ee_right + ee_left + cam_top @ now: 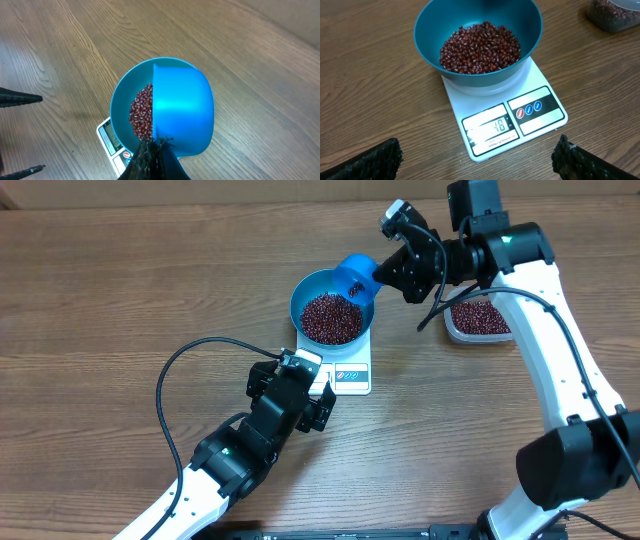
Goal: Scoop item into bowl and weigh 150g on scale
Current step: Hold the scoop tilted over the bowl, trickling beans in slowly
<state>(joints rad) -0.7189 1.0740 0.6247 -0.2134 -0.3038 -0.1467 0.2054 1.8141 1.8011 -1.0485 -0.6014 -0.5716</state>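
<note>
Brown wooden worktop (120, 270) with visible grain, filling all three views. Near the middle, the flat white scale (537, 77), its display (490, 130) lit and turned toward the left arm; digits there look like 48, a little blurred. On the platform of the scale, the round blue bowl (425, 30), upright, covering most of the plate. Inside the bowl, a heap of small dark red-brown beans (480, 47), lying across the bottom and well under the rim.

Above the far-right side of the bowl, a smaller blue scoop (182, 110), tipped with its mouth down toward the beans, its back hiding about half of the bowl in the right wrist view. Gripped at the handle end by the right fingers (155, 160), clenched tight on it; the handle itself hidden behind them.

On the near side of the scale, the left fingers (375, 162), spread fully apart, grasping nothing, hovering well above the worktop just before the display edge. Not touching the scale.

To the right, well apart from the scale, a clear plastic tub (470, 338) with more of the same beans, partly behind the right arm.
</note>
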